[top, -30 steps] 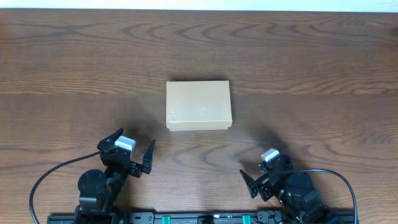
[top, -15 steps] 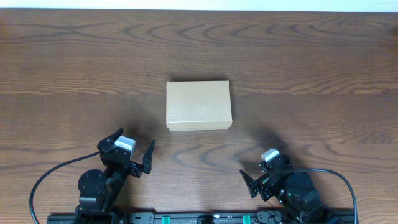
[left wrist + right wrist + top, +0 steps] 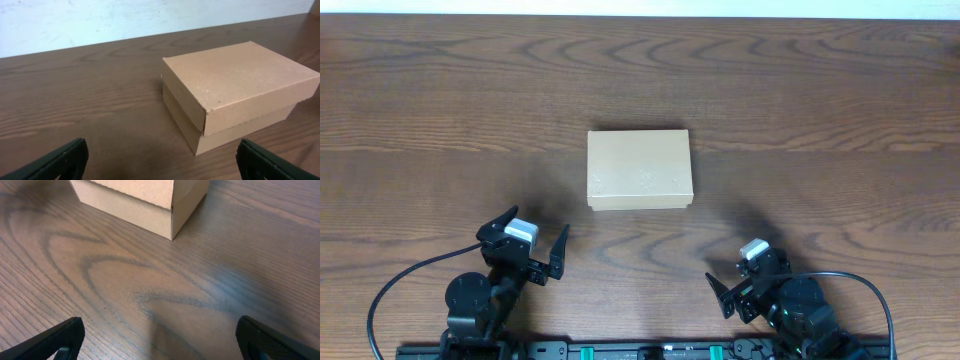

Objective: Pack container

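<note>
The container [image 3: 639, 169] is a tan cardboard box with its lid shut, lying on the middle of the wooden table. It also shows in the left wrist view [image 3: 235, 92] and at the top of the right wrist view [image 3: 145, 200]. My left gripper [image 3: 530, 245] is open and empty near the front edge, to the front left of the box; between its fingers [image 3: 160, 162] is bare table. My right gripper [image 3: 745, 280] is open and empty at the front right; between its fingers [image 3: 160, 340] is bare table. No pens are in view.
The dark wooden table [image 3: 820, 110] spreads all round the box. A pale wall runs along its far edge [image 3: 100, 20]. Black cables loop from both arm bases at the front edge.
</note>
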Robot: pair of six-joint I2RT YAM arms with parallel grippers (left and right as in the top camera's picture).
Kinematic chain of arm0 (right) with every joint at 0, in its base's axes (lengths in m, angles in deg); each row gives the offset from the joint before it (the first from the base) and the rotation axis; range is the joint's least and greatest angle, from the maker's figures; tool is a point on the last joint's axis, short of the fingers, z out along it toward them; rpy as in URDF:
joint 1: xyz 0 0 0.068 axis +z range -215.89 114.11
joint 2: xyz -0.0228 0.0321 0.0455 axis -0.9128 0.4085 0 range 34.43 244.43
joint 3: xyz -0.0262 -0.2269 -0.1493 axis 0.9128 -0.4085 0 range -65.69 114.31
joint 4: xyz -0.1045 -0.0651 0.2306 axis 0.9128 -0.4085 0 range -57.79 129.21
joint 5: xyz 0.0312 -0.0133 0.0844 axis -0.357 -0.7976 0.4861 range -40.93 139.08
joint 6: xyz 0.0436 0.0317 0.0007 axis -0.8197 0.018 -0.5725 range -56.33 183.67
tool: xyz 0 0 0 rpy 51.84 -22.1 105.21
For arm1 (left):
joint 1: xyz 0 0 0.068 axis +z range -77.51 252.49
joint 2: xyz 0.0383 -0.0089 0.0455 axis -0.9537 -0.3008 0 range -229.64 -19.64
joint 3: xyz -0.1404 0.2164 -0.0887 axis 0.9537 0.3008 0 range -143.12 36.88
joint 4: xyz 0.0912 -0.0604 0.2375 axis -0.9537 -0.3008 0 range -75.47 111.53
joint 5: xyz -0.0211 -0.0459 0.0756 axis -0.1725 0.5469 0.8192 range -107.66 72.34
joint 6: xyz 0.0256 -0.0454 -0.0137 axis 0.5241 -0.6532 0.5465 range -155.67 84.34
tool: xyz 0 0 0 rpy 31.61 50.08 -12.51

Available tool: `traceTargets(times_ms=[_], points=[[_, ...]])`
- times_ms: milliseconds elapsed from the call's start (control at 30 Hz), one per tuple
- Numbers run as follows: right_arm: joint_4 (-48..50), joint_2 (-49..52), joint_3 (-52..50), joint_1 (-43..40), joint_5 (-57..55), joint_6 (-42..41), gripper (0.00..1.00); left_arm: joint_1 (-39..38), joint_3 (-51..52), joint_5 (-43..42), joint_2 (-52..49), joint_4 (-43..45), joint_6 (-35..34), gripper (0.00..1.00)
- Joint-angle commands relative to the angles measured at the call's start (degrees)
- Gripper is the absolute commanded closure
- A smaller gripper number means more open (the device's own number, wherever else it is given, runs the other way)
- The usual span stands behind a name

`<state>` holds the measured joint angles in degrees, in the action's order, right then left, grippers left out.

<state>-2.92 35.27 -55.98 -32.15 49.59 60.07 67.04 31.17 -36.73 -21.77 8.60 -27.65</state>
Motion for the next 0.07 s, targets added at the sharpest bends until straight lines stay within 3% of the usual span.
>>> traceTargets(times_ms=[0, 33], points=[[0.09, -0.50, -0.52, 0.52, -0.28, 0.87, 0.01, 0.28, 1.53, 0.15, 0.48, -0.15, 1.20, 0.05], [0.09, -0.50, -0.52, 0.52, -0.28, 0.87, 0.01, 0.28, 1.53, 0.15, 0.48, -0.15, 1.20, 0.05]])
